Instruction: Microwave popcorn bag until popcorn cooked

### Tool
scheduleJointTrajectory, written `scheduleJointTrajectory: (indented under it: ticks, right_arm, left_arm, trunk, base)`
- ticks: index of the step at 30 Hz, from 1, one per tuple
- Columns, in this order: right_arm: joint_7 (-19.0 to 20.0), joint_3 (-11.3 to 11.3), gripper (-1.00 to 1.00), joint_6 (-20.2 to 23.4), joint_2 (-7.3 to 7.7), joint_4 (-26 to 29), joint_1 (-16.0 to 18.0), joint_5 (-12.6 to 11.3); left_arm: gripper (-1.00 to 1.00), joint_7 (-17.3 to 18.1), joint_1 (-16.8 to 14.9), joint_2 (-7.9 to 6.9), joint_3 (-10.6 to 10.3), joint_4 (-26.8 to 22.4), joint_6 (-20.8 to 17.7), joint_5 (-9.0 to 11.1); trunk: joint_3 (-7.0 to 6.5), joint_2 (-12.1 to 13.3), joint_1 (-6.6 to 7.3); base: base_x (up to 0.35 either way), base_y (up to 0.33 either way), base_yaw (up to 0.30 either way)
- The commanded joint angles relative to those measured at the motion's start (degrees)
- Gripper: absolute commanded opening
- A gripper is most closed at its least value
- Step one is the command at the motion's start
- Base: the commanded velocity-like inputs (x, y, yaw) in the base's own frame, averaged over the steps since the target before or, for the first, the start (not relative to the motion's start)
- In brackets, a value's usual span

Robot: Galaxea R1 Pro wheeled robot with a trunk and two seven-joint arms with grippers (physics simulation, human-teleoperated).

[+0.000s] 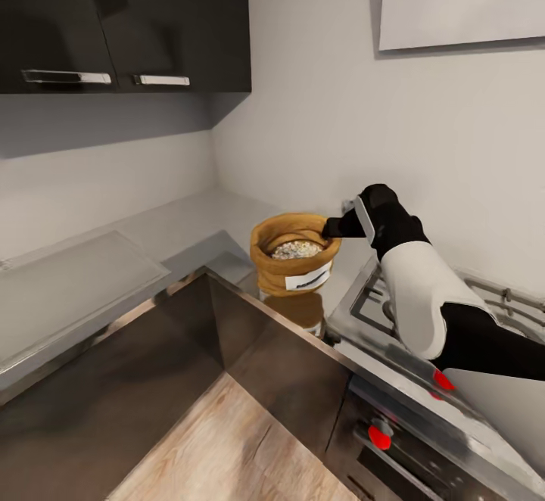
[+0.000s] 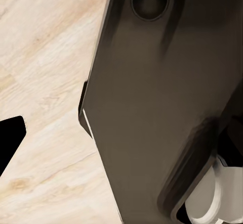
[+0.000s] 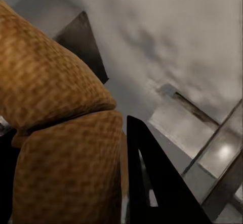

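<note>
The popcorn bag [image 1: 294, 262] is held upright just above the grey countertop [image 1: 189, 228] in the corner, just beside the gas hob [image 1: 424, 312]. Pale popcorn [image 1: 297, 248] fills its mouth. The right gripper [image 1: 331, 228] clamps the bag's rolled rim, one finger [image 3: 152, 183] outside the burlap. The left gripper's state cannot be told.

Popcorn bag [image 1: 294, 262] is held just above the countertop [image 1: 189, 228] in the corner, gas hob [image 1: 424, 312] to its right, popcorn [image 1: 297, 248] apparently inside.
</note>
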State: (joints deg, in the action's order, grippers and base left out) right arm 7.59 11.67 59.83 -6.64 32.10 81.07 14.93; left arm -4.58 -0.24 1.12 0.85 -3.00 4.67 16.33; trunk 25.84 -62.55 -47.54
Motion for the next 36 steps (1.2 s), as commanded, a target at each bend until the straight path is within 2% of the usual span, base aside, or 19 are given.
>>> scheduleJointTrajectory:
  ticks: [1,4,7,9,19,29,36]
  right_arm:
    - [0.49,0.45,-1.0,0.17,-0.06,0.06,0.05,0.54]
    - [0.5,0.93,-1.0,0.17,-0.05,0.06,0.05,0.36]
    - [0.5,4.9,-1.0,0.17,-0.04,0.06,0.05,-0.93]
    - [0.44,5.97,-1.0,0.17,-0.01,0.06,0.05,-1.2]
    - [-1.51,5.26,-1.0,0.17,0.04,0.15,0.05,-0.35]
    - [-1.64,5.47,-1.0,0.17,-0.13,0.21,0.05,-0.35]
    - [-4.83,5.54,-1.0,0.17,-0.13,-0.41,0.05,-0.79]
  left_arm:
    - [1.0,-0.14,-0.02,0.02,0.06,0.02,0.49,0.18]
    - [1.0,-0.24,-0.02,0.02,0.04,0.02,2.33,0.19]
    - [1.0,-0.25,-0.02,0.02,0.03,0.02,2.59,0.19]
    - [1.0,-0.26,-0.02,0.02,0.03,0.02,2.62,0.19]
    - [1.0,-0.29,-0.02,0.04,0.03,0.02,2.63,0.19]
    - [1.0,-0.26,-0.02,0.06,0.03,0.1,2.6,0.19]
    - [1.0,-0.2,-0.02,-0.06,0.01,0.1,2.54,0.19]
  trunk:
    - [0.06,-0.04,0.03]
    - [0.06,-0.04,0.03]
    - [0.06,-0.04,0.03]
    - [0.06,-0.04,0.03]
    - [0.06,-0.04,0.03]
    - [-0.2,-0.04,0.03]
    - [-0.81,-0.04,0.03]
  base:
    - [-0.344,0.068,0.0]
    - [-0.342,0.091,0.0]
    - [-0.341,0.101,0.0]
    - [-0.341,0.103,0.0]
    - [-0.34,0.103,0.0]
    - [-0.34,0.104,0.0]
    - [-0.344,0.096,0.0]
